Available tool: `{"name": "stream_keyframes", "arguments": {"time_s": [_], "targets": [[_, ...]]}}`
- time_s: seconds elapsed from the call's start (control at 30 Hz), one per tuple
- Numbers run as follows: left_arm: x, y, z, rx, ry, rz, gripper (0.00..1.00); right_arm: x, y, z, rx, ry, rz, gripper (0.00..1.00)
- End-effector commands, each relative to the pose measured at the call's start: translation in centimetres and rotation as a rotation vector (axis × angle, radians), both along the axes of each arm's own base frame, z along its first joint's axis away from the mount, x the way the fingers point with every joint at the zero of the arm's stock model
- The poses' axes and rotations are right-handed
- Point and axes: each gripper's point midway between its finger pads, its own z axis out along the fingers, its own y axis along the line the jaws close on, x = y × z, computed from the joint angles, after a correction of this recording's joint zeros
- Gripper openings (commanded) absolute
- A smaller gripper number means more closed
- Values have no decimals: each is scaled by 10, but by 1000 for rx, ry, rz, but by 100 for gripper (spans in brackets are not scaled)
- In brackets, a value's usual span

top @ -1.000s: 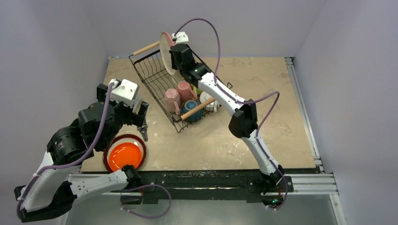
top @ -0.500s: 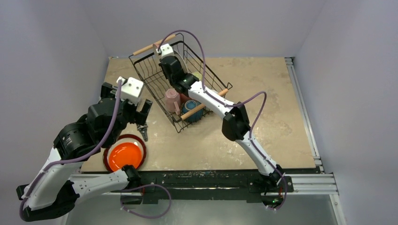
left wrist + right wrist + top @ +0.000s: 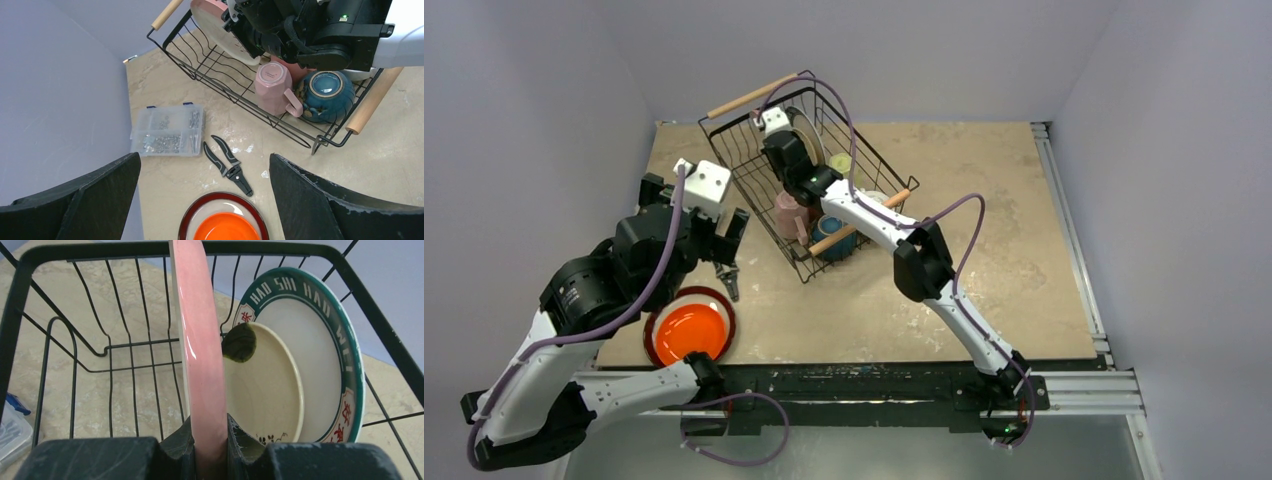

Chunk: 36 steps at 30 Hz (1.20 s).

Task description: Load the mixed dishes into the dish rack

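Observation:
The dish rack (image 3: 754,180) stands at the table's far middle. My right gripper (image 3: 776,135) is inside its far end, shut on the pink-white plate (image 3: 200,350), which it holds upright on edge. Beside that plate lean a cream plate (image 3: 265,385) and a teal-rimmed white plate (image 3: 325,340). A pink mug (image 3: 274,87) and the teal bowl (image 3: 327,92) sit at the rack's near end. My left gripper (image 3: 204,165) is open and empty above the table. The orange plate (image 3: 227,232) lies on the dark red-rimmed plate (image 3: 220,199) just below it.
Black pliers (image 3: 227,164) lie between the red-rimmed plate and the rack. A clear plastic parts box (image 3: 167,130) sits to their left by the wall. A yellow-green mug (image 3: 842,162) is in the rack behind the right arm. The plate stack (image 3: 689,330) is at the table's near left edge.
My right gripper has lowered the pink-white plate from above the rack's far handle down into the rack beside the other plates. My left gripper has barely moved.

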Motion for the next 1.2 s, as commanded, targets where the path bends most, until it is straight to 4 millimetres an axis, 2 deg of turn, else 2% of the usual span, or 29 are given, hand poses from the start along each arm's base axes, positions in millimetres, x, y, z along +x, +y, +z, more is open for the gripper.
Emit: {"name": "stream_keyframes", "arguments": {"time_s": [0.0,0.07,0.13,0.3,0.53,0.7,0.77,0.83,0.97,1.0,1.17], "targets": [[3,0,12,-40,-28,15,100,10,-2,71,191,-129,-44,7],[2,2,12,-37,-29,21,100,10,-3,69,188,-120,-50,25],[2,4,12,-35,-29,29,100,9,-5,71,192,-119,-55,37],[1,6,11,-38,-25,39,100,6,-13,94,212,-130,-80,59],[3,-2,8,-72,-3,40,100,-18,-29,153,290,-109,-67,77],[5,-13,-1,-147,41,65,100,-53,-50,184,308,-38,-24,84],[4,-17,-7,-200,72,86,100,-72,-65,196,308,-4,-11,85],[1,-22,-19,-255,119,113,100,-93,-75,198,306,50,18,86],[-12,-26,-54,-359,266,216,100,-137,-104,188,300,162,41,86],[-15,-27,-64,-379,305,248,100,-147,-111,175,284,193,51,86],[-41,-27,-127,-476,554,457,100,-193,-143,158,307,253,94,86]]}}
